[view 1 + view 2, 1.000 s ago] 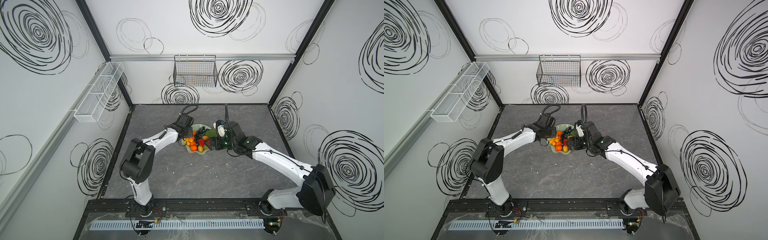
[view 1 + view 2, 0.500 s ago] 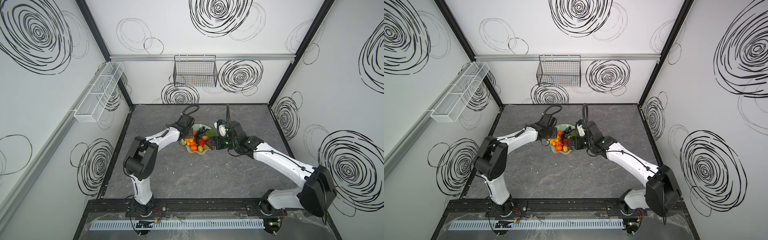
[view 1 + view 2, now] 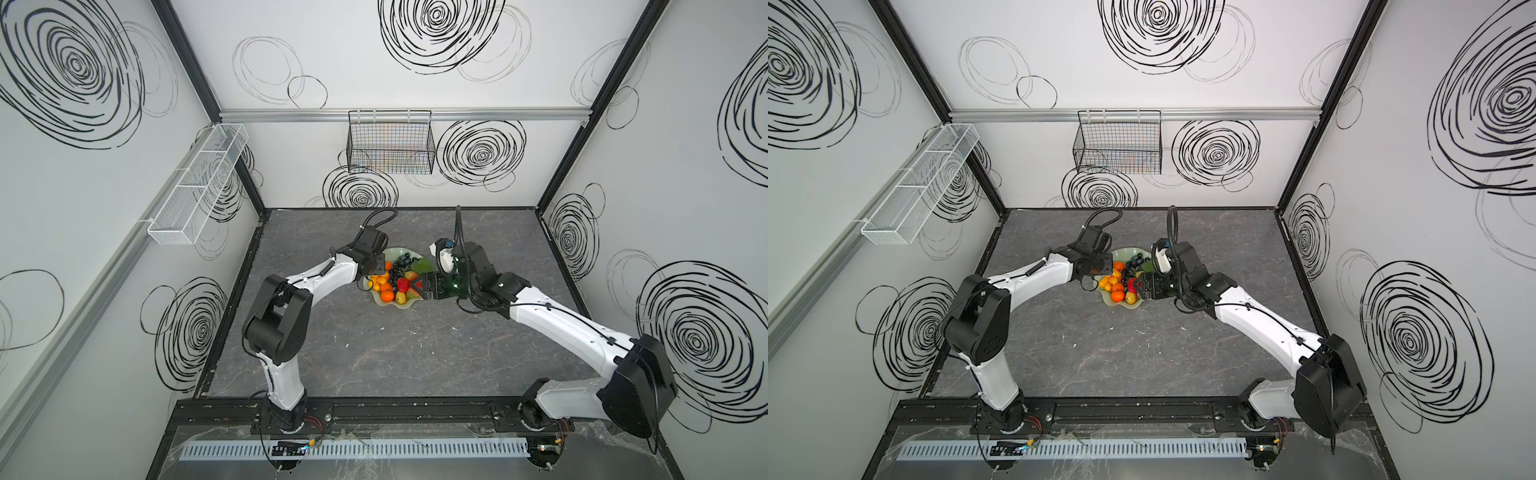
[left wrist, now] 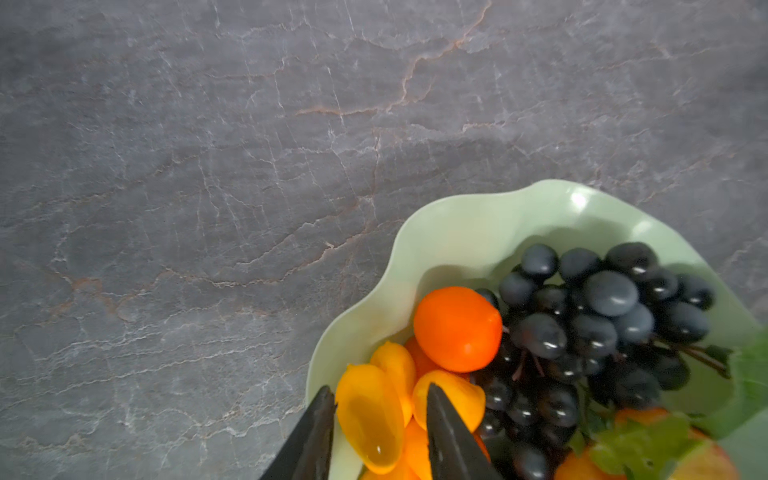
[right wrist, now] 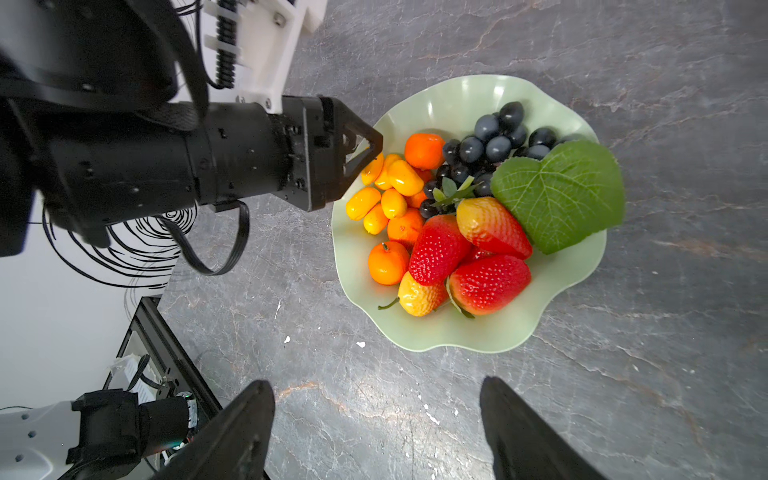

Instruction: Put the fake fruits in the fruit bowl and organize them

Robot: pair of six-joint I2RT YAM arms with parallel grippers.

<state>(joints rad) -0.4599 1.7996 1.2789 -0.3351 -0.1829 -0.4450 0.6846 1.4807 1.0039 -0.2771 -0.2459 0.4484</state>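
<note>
Grey, stone-veined surface (image 3: pixel 374 353) carries the work, enclosed by white walls (image 3: pixel 415 75) marked with black swirls.

Left arm (image 3: pixel 316 278): reaches from the base rail (image 3: pixel 415 411) at the near edge, forward and inward, with the wrist tipped down over the left rim of the fruit bowl (image 5: pixel 457 332). Left end effector (image 4: pixel 380 390): jaws partly parted, astride one kumquat (image 4: pixel 370 419) at the bowl's left edge. One finger lies against or just beside it and the other stands clear, so no firm grip is seen.

Right arm (image 3: pixel 561 324): stretched inward from the right of the rail, wrist low beside the bowl's right side. Right end effector (image 5: pixel 376 382): jaws wide apart, nothing between them, above bare surface just short of the bowl.

Fruit bowl: mid-surface, toward the back, between the two end effectors. Contents:
- Kumquats (image 5: pixel 395 195) clustered at the left.
- Three tangerines (image 5: pixel 424 150) among and beside them.
- Four strawberries (image 5: pixel 438 249) at the near right, two red and two part yellow.
- Grape bunch (image 5: pixel 490 137) at the far side, its green leaf (image 5: pixel 561 193) lying over the right rim.

Small white flecks (image 5: pixel 360 344) lie on the surface near the bowl. A black wire basket (image 3: pixel 390 143) hangs on the back wall and a white mesh basket (image 3: pixel 199 183) on the left wall.
</note>
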